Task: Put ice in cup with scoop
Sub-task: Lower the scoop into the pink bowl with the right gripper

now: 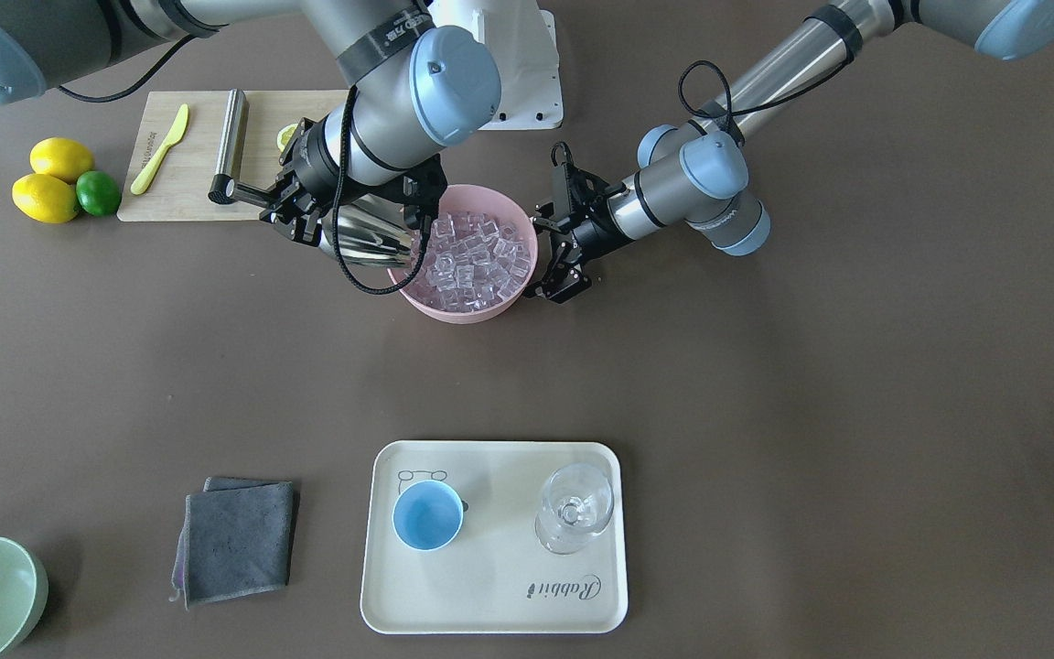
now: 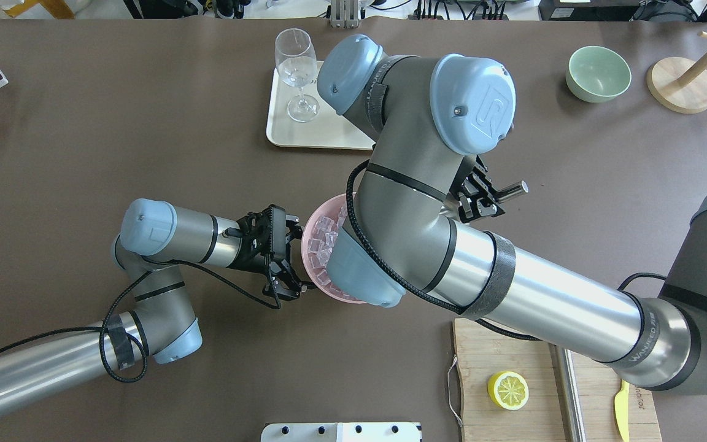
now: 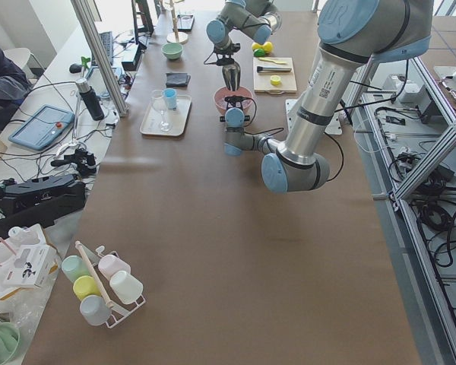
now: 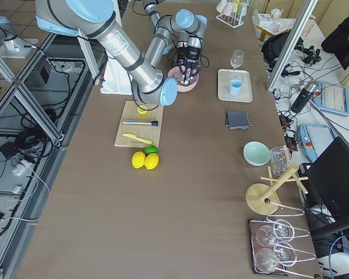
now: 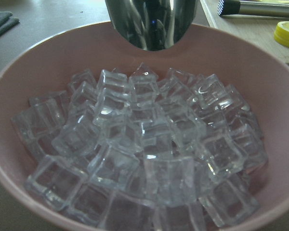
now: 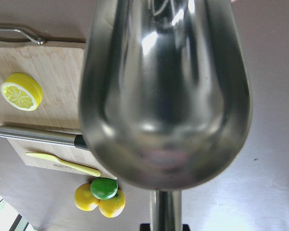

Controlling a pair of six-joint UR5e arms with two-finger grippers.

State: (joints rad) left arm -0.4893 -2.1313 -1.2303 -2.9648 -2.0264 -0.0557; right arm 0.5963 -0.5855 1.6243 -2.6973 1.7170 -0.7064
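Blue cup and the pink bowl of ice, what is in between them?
In the front-facing view, only bare brown table lies between the pink bowl and the blue cup, plus the edge of the cream tray the cup stands on.

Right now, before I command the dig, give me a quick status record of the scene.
scoop: held by right gripper, trough tip just above the ice
ice: piled in pink bowl
left gripper: open, beside the pink bowl
cup: empty, upright on tray, beside the glass
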